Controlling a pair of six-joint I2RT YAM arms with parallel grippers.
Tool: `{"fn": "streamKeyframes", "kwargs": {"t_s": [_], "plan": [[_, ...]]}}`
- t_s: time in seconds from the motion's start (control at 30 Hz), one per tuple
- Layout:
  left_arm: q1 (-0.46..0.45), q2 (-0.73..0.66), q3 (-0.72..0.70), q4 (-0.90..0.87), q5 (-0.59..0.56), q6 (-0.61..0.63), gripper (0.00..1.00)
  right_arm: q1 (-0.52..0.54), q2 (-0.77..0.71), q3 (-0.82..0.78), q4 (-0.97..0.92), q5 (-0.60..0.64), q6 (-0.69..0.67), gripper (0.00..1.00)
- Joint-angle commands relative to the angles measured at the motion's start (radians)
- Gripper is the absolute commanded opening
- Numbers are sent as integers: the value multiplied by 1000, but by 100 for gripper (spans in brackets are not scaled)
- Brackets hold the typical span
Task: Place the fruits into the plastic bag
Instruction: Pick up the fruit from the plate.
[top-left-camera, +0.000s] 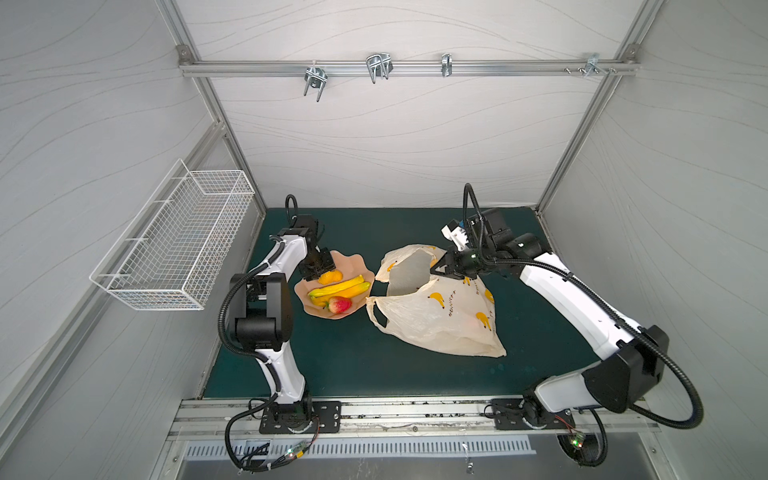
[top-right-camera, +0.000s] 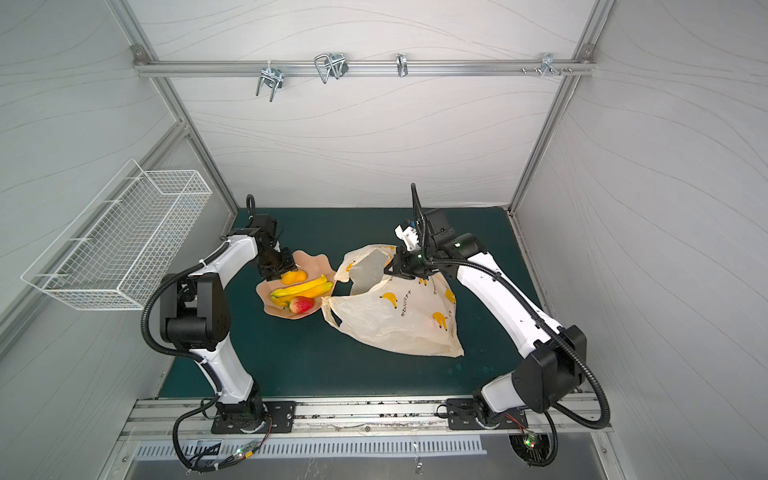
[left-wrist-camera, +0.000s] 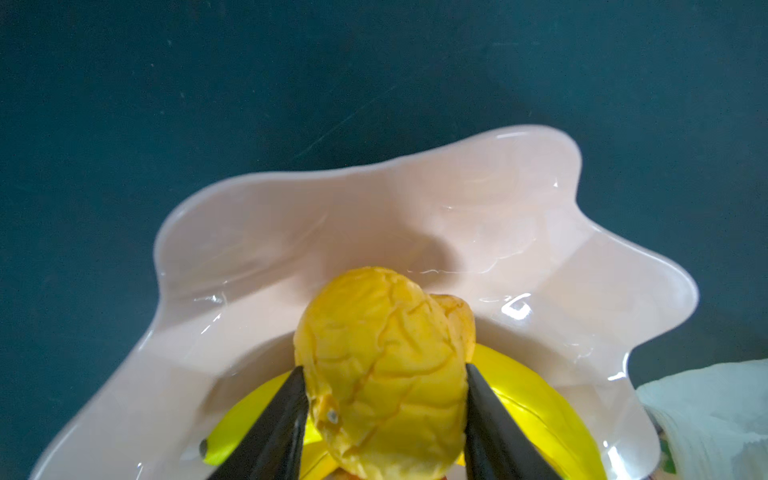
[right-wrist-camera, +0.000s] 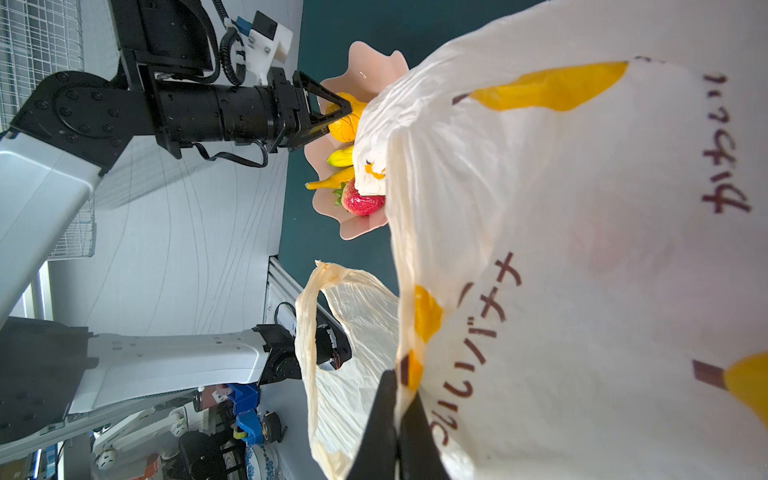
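Two grips are set: left gripper (left-wrist-camera: 384, 368) jaws pinch the orange fruit (left-wrist-camera: 374, 316) on the plate (left-wrist-camera: 291, 232); lift vertically, then cross to the plastic bag (top-left-camera: 440, 316) beside the plate, its rim pinched by the right gripper (right-wrist-camera: 402, 384).

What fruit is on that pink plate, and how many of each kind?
Bananas: 2 that I can make out
Orange piece: 1
Strawberry: 1
Total: 4
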Motion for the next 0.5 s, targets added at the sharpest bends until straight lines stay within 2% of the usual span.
{"fn": "streamKeyframes", "kwargs": {"t_s": [0.0,0.47], "plan": [[6,-47,49,-24,19,0,48,-4,2,28,-27,7,-22,0],[6,-153,92,-59,97,-27,46,-7,1,31,-31,2,-29,0]]}}
